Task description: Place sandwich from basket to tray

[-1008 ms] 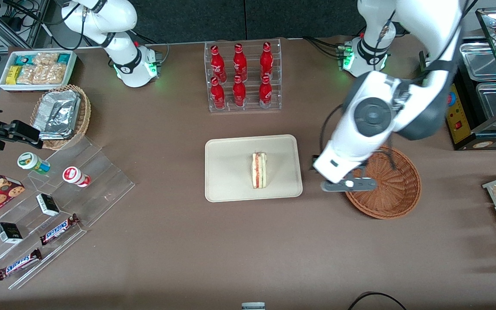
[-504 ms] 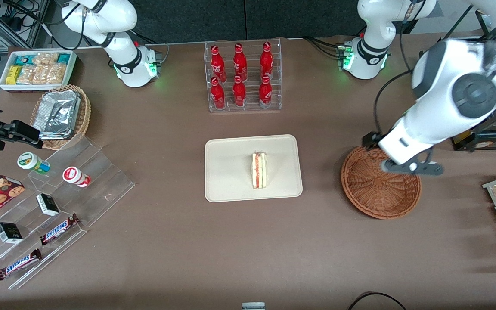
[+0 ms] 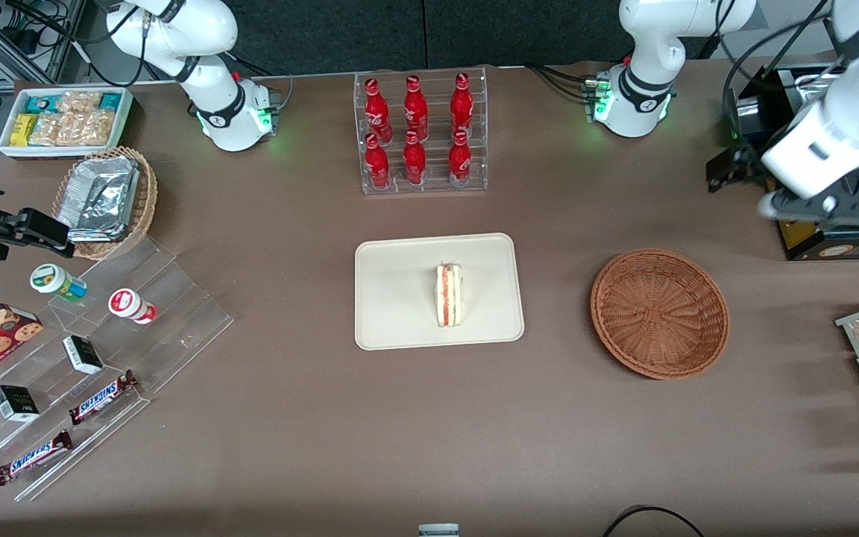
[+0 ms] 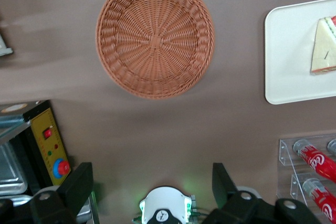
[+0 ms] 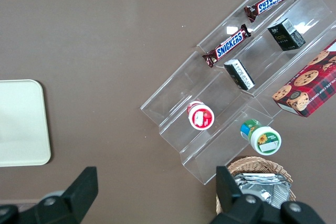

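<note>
Sandwich: one, on tray; one basket; claw raised, seemingly spread apart.

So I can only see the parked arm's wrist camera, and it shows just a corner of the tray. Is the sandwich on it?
Observer: Yes, the sandwich lies on the tray.
Operator: Is there anything in the basket?
Observer: No, the basket holds nothing.
Operator: Where's the tool?
Observer: The tool is open and holds nothing. It is over the working arm's end of the table, farther from the front camera than the basket.
</note>
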